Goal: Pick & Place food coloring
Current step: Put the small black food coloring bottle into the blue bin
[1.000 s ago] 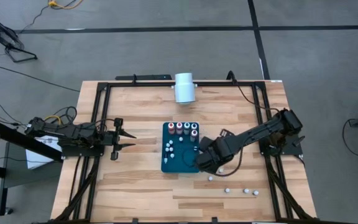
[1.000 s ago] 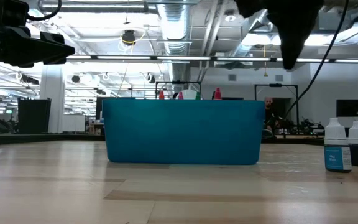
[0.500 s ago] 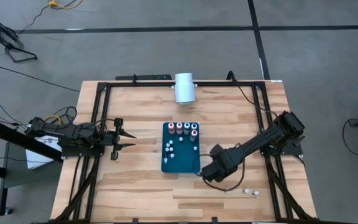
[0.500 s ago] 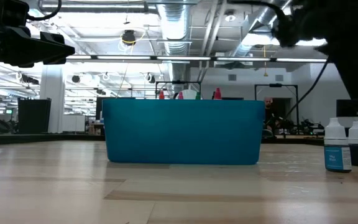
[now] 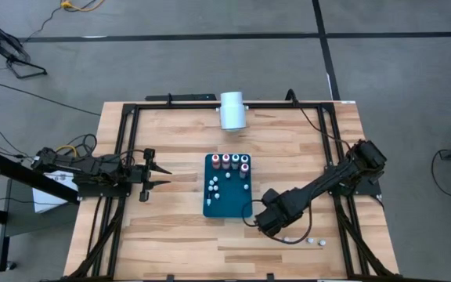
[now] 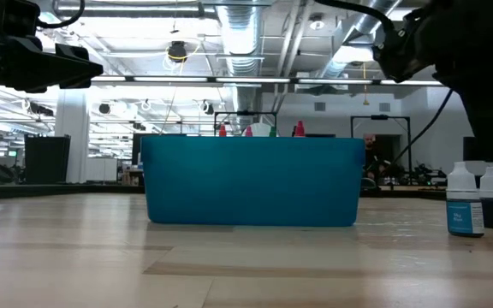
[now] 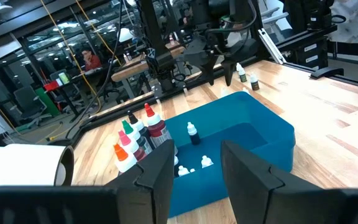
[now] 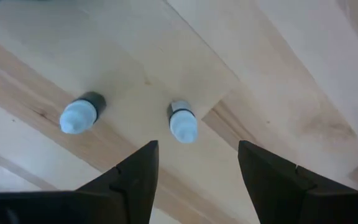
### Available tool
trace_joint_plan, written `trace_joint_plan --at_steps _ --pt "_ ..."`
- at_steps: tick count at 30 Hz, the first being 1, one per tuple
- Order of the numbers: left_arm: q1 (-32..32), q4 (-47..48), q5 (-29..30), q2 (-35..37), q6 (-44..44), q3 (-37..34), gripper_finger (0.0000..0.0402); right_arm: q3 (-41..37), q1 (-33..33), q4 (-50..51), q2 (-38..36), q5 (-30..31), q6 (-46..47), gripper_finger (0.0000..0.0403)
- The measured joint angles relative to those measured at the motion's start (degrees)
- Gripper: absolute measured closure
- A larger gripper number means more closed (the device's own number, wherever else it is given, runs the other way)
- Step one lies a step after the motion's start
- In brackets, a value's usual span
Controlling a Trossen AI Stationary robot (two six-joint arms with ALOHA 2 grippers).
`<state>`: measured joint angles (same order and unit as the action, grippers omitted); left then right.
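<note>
A teal bin (image 5: 227, 205) in the middle of the table holds food coloring: a row of taller bottles (image 5: 230, 163) with coloured caps at its far end, and small whitish ones (image 5: 214, 188). More small bottles stand upright on the wood to the bin's right, near the front edge (image 5: 315, 241). My right gripper (image 5: 271, 223) points down, open, over two of them: a dark-bodied one (image 8: 82, 114) and a pale-capped one (image 8: 182, 121), which stands just ahead of the gap between the fingers, untouched. My left gripper (image 5: 149, 177) hovers open, level, left of the bin.
A large white cylinder (image 5: 232, 110) lies at the table's far edge. A black frame (image 5: 124, 141) runs along the table's sides. In the low view, two bottles (image 6: 473, 201) stand right of the bin (image 6: 251, 180). Bare wood lies left of and in front of the bin.
My right gripper has left the bin's right edge, moved toward the table's near edge and sunk lower, with its wrist rolling, and now stands over the loose bottles on the wood.
</note>
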<state>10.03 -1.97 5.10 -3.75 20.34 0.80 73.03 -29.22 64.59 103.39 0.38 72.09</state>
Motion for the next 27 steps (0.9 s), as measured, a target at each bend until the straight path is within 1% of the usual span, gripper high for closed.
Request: trace_joint_plan --at_steps 4,7,11,17,21,27 --pt "-0.01 -0.01 0.0 0.0 0.06 0.0 0.0278 -0.12 0.22 -0.17 -0.02 1.4 -0.58 0.0198" --pt "0.01 -0.01 0.0 -0.02 0.02 0.0 0.0278 -1.78 0.79 -1.21 -0.04 1.36 -0.58 0.0203" --pt "0.01 -0.01 0.0 0.0 0.0 0.0 0.0278 -4.27 0.93 -6.21 -0.04 1.27 -1.8 0.0209" --pt "-0.01 -0.01 0.0 0.0 0.0 0.0 0.0278 -6.15 1.19 -7.28 -0.04 1.2 -1.65 0.0218" --pt "-0.01 -0.01 0.0 0.0 0.03 0.0 0.0278 -7.64 1.21 -9.92 -0.04 1.03 -1.61 0.0224" --pt "0.0 -0.01 0.0 -0.01 0.0 0.0 0.0278 -7.85 1.19 -10.26 -0.04 0.98 -1.61 0.0248"
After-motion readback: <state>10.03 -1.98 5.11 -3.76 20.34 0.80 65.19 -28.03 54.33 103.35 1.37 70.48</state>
